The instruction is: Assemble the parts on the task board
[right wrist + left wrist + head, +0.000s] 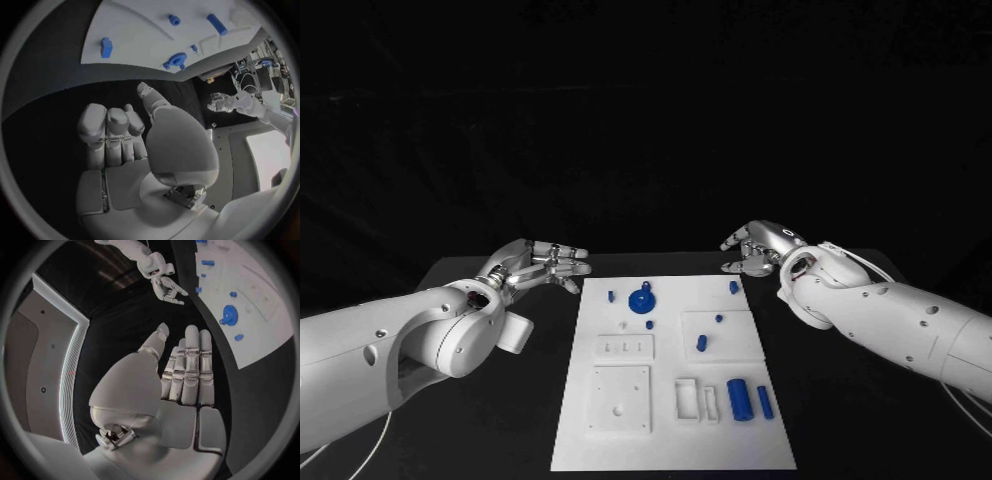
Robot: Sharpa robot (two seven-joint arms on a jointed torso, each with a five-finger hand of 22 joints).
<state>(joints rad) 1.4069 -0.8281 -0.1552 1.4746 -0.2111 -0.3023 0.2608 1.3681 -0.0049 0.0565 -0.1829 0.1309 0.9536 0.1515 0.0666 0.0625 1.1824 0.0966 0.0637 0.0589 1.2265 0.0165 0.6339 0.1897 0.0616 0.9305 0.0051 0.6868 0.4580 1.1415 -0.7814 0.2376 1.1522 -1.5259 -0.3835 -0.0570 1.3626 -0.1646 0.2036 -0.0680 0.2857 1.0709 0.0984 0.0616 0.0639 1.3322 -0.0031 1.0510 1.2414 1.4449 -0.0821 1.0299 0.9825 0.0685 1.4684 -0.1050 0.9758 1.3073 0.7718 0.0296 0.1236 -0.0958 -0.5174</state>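
Observation:
The white task board lies in the middle of the black table. On it a round blue piece with a knob sits near the far edge, and small blue pegs lie around it. Two blue cylinders lie at the near right. My left hand hovers off the board's far left corner, fingers straight and holding nothing. My right hand hangs off the far right corner with its fingers curled in and nothing in them. The left wrist view shows the left hand, the board and the round piece.
White blocks and recessed plates are set into the board's near half. Black table flanks the board on both sides. The right wrist view shows the right hand, the board, a blue peg and the left hand beyond.

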